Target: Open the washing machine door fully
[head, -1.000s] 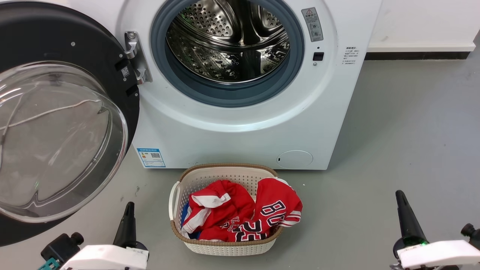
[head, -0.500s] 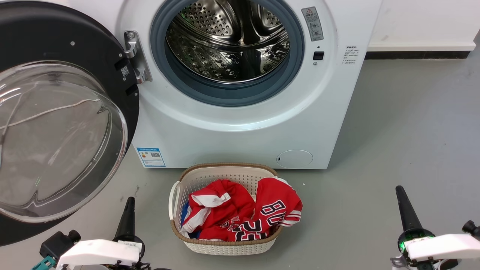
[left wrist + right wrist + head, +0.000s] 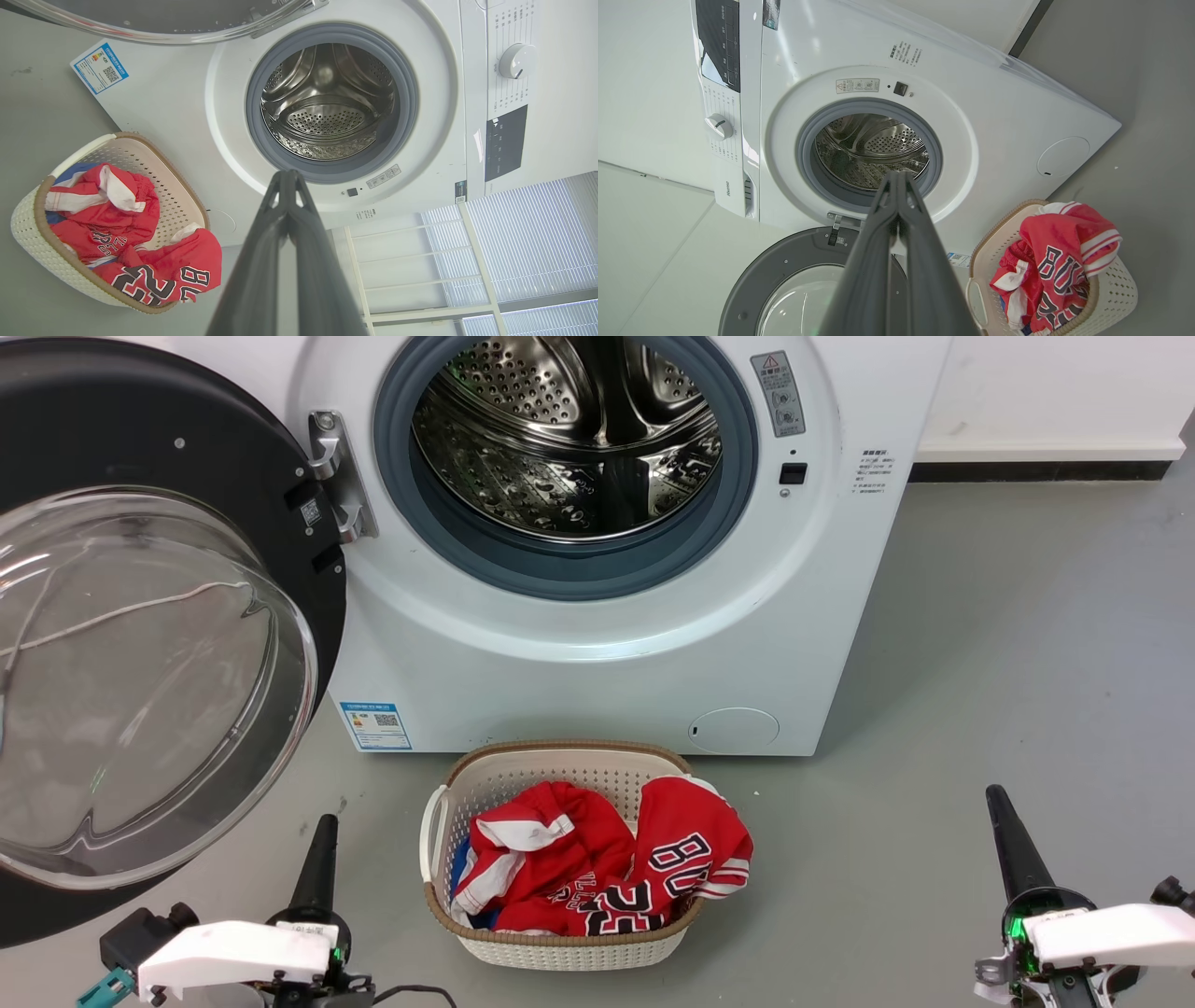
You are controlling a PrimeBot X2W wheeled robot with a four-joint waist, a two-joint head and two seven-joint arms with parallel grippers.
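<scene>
The white washing machine [image 3: 597,653] stands ahead with its steel drum [image 3: 569,439] exposed inside the grey-blue gasket. The washing machine door [image 3: 140,644], a black disc with a clear glass bowl, is swung wide to the left on its hinge [image 3: 338,476]. My left gripper [image 3: 324,826] points up at the lower left, shut and holding nothing, just right of the door's lower edge. My right gripper [image 3: 995,796] is at the lower right, shut and holding nothing, over bare floor. Both wrist views face the drum [image 3: 327,107] [image 3: 873,149] past closed fingertips.
A cream laundry basket [image 3: 560,947] with red jerseys [image 3: 607,868] sits on the grey floor right in front of the machine, between my grippers. A white wall with a dark skirting [image 3: 1036,473] runs behind on the right.
Both arms have edged slightly up the head view, and the right gripper tip sits a little higher. The door and basket have stayed put.
</scene>
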